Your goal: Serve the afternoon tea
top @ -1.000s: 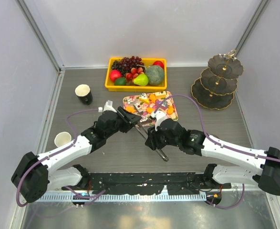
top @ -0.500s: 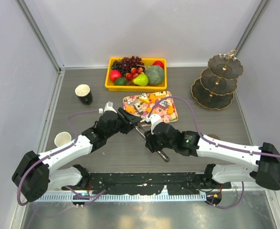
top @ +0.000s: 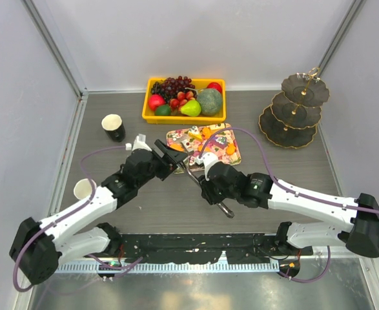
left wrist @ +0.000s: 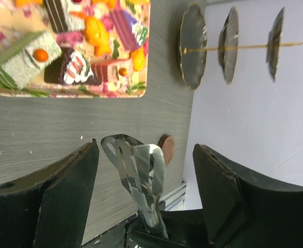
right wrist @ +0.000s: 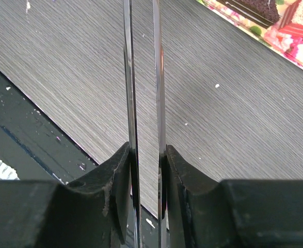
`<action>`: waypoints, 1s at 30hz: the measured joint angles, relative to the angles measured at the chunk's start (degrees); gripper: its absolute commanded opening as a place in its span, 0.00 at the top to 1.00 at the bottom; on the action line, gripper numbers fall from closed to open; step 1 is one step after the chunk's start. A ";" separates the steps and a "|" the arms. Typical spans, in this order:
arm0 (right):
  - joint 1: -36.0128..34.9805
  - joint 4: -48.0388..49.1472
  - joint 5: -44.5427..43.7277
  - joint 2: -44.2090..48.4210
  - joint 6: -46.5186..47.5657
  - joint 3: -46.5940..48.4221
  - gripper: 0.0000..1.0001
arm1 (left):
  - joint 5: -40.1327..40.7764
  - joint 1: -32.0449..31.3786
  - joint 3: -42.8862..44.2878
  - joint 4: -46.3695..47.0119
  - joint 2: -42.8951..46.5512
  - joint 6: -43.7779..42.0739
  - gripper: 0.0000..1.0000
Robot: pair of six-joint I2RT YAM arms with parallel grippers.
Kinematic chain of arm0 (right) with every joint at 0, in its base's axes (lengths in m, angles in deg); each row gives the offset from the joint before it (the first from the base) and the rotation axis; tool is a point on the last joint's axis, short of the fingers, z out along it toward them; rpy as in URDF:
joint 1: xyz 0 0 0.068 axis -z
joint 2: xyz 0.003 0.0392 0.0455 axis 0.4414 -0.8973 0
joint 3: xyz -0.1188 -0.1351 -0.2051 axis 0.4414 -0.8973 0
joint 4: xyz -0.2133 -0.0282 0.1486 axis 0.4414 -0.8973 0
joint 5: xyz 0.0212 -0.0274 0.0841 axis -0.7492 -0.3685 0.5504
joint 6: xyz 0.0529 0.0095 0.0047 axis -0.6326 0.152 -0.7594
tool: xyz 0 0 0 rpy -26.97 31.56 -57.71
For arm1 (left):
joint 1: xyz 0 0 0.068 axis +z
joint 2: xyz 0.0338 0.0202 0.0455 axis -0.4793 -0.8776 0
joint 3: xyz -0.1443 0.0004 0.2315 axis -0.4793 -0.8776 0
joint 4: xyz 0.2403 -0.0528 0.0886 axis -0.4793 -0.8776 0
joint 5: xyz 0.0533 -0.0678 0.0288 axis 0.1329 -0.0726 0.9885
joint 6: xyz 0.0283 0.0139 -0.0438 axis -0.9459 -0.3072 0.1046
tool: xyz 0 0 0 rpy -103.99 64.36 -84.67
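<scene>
At desk (top: pixel 105 103) centre, right claw (right wrist: pixel 143 155) clamped on metal tongs (right wrist: pixel 157 77) — left claw (left wrist: pixel 145 150) wide apart, empty. Cake pieces (left wrist: pixel 71 67) on floral tray (left wrist: pixel 115 92) — likely soft, crumbly; pinch low sides gently.

Tongs (left wrist: pixel 138 170) before left pincer (top: pixel 172 155), tray (left wrist: pixel 92 93) beyond

Even, diffuse overhead light fills the white-walled cell. The top view is bright and sharp, with only faint, soft shadows beneath the arms on the grey table (top: pixel 105 106). In the left wrist view the steel tongs (left wrist: pixel 138 168) flare with glare while the left gripper (left wrist: pixel 145 151) reads dark, its fingers (left wrist: pixel 53 196) slightly soft. In the right wrist view the tongs gleam in thin streaks and the table grain is crisp, but the right gripper (right wrist: pixel 145 150) blurs along the lower edge.
</scene>
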 measured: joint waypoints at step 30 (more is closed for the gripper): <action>24.83 -23.93 0.50 -8.13 14.51 18.95 0.48 | 25.29 11.23 13.99 -17.94 27.39 -75.12 0.01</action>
